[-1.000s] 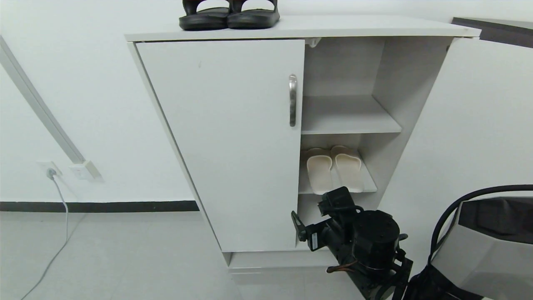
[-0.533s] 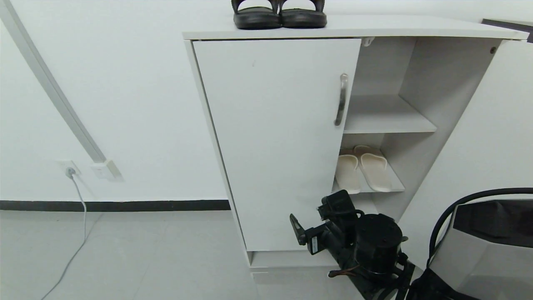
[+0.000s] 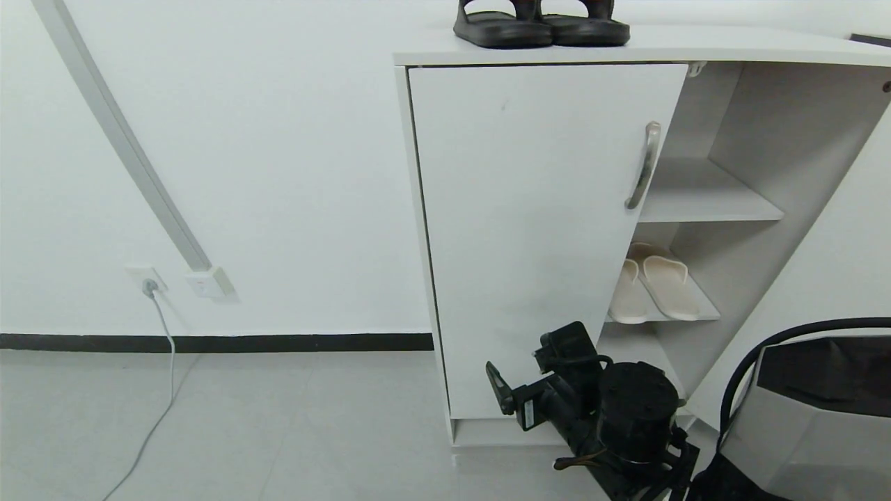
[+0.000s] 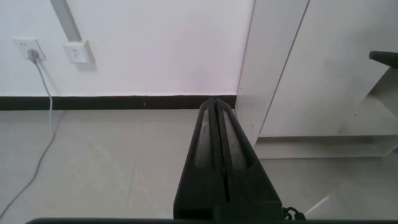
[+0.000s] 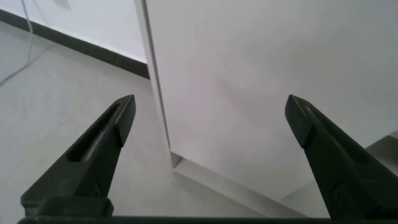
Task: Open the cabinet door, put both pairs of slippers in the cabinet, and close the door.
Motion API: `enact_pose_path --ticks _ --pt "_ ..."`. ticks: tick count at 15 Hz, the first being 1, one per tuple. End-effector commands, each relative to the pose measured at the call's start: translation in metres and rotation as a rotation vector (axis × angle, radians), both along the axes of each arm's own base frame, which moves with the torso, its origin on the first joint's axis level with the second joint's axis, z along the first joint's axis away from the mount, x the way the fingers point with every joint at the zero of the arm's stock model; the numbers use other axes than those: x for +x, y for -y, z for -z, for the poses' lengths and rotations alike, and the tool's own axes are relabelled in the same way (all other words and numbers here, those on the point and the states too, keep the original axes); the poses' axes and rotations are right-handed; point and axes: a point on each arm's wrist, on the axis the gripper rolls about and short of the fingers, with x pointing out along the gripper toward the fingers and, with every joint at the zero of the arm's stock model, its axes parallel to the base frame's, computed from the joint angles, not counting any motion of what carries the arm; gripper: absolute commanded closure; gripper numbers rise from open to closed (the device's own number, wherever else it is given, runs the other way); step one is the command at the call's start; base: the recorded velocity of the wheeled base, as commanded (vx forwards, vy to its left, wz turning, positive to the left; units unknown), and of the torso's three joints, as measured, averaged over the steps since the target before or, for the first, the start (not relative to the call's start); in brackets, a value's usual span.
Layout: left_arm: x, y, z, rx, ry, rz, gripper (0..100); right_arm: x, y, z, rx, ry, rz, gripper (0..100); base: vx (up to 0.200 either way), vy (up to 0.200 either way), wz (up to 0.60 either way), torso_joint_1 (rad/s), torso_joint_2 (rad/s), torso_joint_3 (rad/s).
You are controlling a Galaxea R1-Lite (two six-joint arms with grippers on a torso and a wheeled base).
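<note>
A pair of cream rubber slippers (image 3: 654, 289) lies side by side on the middle shelf of the white wooden cabinet (image 3: 696, 52). The cabinet's right door (image 3: 849, 264) stands open, and its left door (image 3: 536, 229), with a curved metal handle (image 3: 644, 167), is closed. A pair of black strapped slippers (image 3: 543, 28) sits on the cabinet's top. The right claw (image 5: 210, 102), spread wide apart, faces the closed door's lower part, seemingly without touching it. The left claw (image 4: 216, 106), pressed together, hangs low over the floor beside the cabinet.

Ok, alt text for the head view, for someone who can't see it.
A white cabinet with its right door open holds cream slippers on a lower shelf; black slippers sit on top. The black right gripper hangs low before the shut left door.
</note>
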Motion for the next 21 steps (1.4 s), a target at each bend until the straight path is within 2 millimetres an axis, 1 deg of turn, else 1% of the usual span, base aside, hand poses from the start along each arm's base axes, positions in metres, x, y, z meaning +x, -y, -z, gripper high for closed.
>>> enact_pose_path --ticks 1,5,7,10,13,21 --pt "0.0001 -0.0001 0.0001 -0.001 -0.002 0.0 100 0.0008 0.0002 0.0015 -0.004 -0.003 0.002 0 0.0 0.0 0.0 0.0 0.0 0.0" --pt "0.0001 -0.0001 0.0001 -0.001 -0.002 0.0 100 0.0006 -0.0003 0.0045 -0.012 -0.01 0.002 0 0.0 0.0 0.0 0.0 0.0 0.0" --pt "0.0 -0.0001 0.0001 -0.001 -0.001 0.0 100 0.0005 -0.0003 0.0027 -0.01 -0.005 0.002 0 0.0 0.0 0.0 0.001 -0.09 -0.101" --pt "0.0 -0.0001 0.0001 -0.001 -0.001 0.0 100 0.0005 -0.0003 0.0024 -0.02 0.003 0.0 0 0.0 0.0 0.0 0.019 -0.18 -0.333" --pt "0.0001 -0.0001 0.0001 -0.001 -0.002 0.0 100 0.0004 -0.0001 0.0026 -0.021 0.002 0.0 0 0.0 0.0 0.0 0.041 -0.54 -0.364" --pt "0.0 -0.0001 0.0001 -0.001 -0.001 0.0 100 0.0002 -0.0008 0.003 -0.024 0.002 -0.002 0 0.0 0.0 0.0 0.133 -0.47 -0.331"
